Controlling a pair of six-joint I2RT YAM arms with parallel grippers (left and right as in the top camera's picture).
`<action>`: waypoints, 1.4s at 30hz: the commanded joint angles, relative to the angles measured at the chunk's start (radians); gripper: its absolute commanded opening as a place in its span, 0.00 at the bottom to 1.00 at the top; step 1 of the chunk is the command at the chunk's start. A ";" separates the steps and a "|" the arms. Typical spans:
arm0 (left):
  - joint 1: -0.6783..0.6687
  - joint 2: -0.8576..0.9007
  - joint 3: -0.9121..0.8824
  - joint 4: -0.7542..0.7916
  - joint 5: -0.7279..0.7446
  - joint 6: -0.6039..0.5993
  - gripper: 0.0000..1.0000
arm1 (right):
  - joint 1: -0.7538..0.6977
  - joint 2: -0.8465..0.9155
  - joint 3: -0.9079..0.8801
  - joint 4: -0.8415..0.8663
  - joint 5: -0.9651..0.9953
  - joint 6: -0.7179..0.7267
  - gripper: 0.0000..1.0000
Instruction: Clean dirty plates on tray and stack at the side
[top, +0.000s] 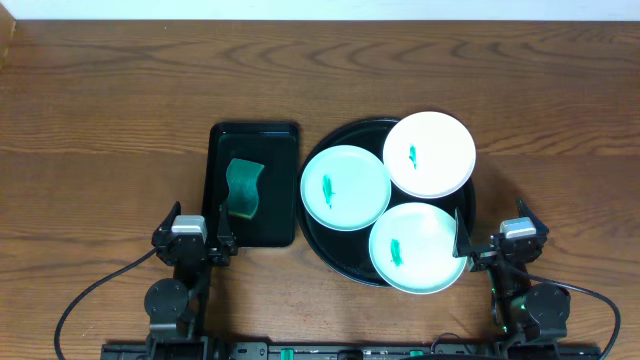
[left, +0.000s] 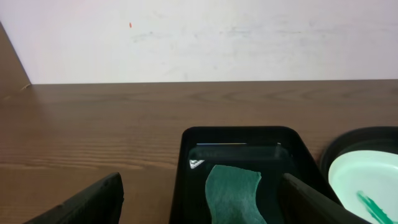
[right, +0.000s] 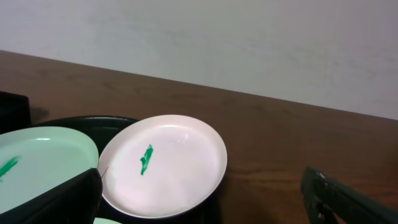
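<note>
1. On the wooden table (top: 100, 120), at its near edge, both arms sit low and apart. Neither touches a plate.
2. The left claw (top: 197, 228) has its jaws spread wide, with nothing between them. Its right finger overlaps the near left corner of the rectangular tray (top: 272, 225) in the overhead view; I cannot tell whether they touch.
3. A green sponge (top: 243, 187) lies flat in that rectangular tray, just ahead of the left claw and slightly to the right of its midline.
4. The right claw (top: 495, 228) also has its jaws fully apart, holding nothing.
5. The round tray (top: 333, 250) is black with a raised rim. It lies immediately to the left of the right claw and to the right of the left claw, just beside the rectangular tray.
6. Three plates are on the round tray:
   - The near mint plate (top: 417, 247) is just left of the right claw's left finger, and its near edge overhangs the tray rim.
   - The far mint plate (top: 345, 187) is ahead of the right claw and well to its left, close to the sponge side.
   - The white plate (top: 430, 153) is ahead of the right claw and slightly to its left. Its far right edge overhangs the tray rim.
7. The plate rims crowd together at the tray's middle. I cannot tell whether they overlap or only touch.
8. Each plate shows a green smear (top: 412, 156) at its centre.
9. A pale wall (left: 199, 37) rises behind the table's far edge.
</note>
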 joint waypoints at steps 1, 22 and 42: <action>0.005 -0.005 -0.009 -0.040 0.043 0.006 0.79 | 0.005 -0.001 -0.001 -0.003 0.010 -0.014 0.99; 0.005 -0.005 -0.009 -0.040 0.043 0.006 0.79 | 0.005 0.100 0.034 -0.028 0.037 0.066 0.99; 0.005 -0.005 -0.009 -0.040 0.043 0.006 0.79 | 0.004 0.782 0.776 -0.362 -0.080 0.152 0.99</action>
